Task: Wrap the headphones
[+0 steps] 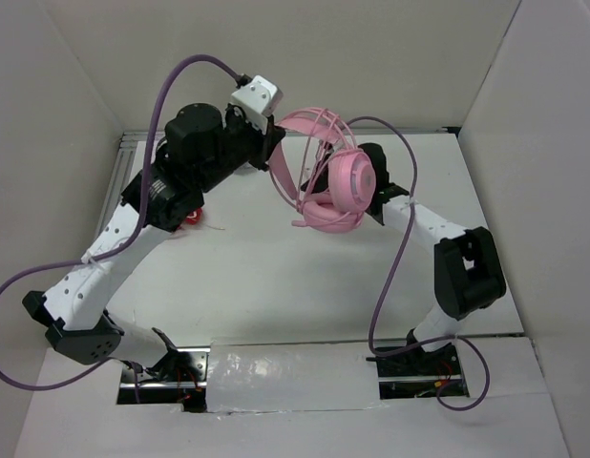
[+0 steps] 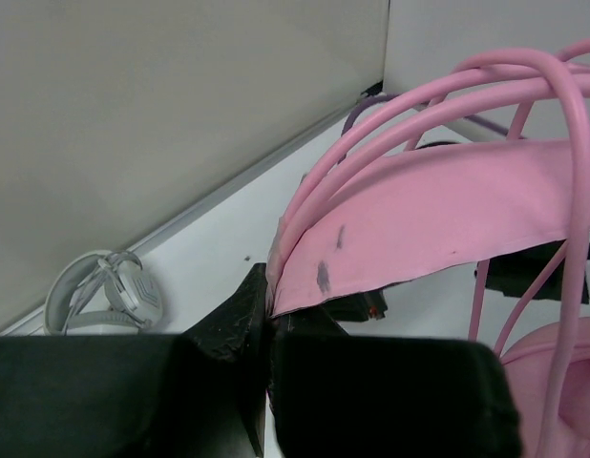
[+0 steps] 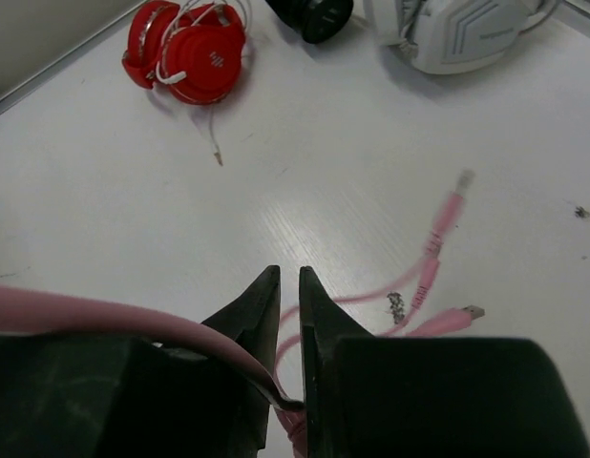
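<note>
Two arms (image 1: 114, 234) (image 1: 438, 229), left jaws clamping pink headphones' (image 1: 341, 181) headband (image 2: 438, 215), right jaws ajar around cable (image 3: 180, 329), white headset's (image 3: 467, 33) lettering illegible.

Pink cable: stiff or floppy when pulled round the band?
Likely floppy with slight spring: the cable arcs in loose loops along the headband. Probably light and swingy: one of its plug ends looks blurred, as if swinging. Loops may slip unless kept taut.
</note>
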{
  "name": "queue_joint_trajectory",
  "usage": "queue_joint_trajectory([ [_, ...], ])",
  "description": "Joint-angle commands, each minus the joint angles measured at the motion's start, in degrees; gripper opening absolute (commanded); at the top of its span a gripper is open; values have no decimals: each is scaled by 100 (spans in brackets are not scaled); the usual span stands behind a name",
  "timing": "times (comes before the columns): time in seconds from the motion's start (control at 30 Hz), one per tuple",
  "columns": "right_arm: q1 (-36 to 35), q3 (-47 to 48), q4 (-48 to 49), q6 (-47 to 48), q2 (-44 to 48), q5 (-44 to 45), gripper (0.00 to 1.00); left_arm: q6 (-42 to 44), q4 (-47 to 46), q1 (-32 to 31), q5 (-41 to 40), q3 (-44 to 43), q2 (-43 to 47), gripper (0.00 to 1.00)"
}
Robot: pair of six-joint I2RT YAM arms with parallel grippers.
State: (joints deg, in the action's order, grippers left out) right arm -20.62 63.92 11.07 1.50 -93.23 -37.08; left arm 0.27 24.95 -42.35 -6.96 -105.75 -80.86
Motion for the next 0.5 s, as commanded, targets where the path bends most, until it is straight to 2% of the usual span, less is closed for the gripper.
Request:
queue_joint_trajectory([
  [0.0, -284, 287, 422, -123, -274, -168, 21, -98, -473, -2, -42, -577, 44, 0],
  [0.17, -478, 261, 721, -431, -652, -229, 21, 183, -333, -2, -244, -1122, -96, 0],
  [0.2, -539, 209, 747, -448, -661, -247, 21, 210, -359, -2, -479, -1279, -123, 0],
  [0.37, -732, -335, 1195, -711, -644, -326, 20, 482, -535, -2, -763, -1606, -176, 0],
  [0.4, -759, -450, 1361, -764, -661, -378, 15, 500, -596, -2, -806, -1624, -176, 0],
  [0.47, -847, -486, 1354, -783, -766, -562, 14, 535, -640, -2, -894, -1720, -167, 0],
])
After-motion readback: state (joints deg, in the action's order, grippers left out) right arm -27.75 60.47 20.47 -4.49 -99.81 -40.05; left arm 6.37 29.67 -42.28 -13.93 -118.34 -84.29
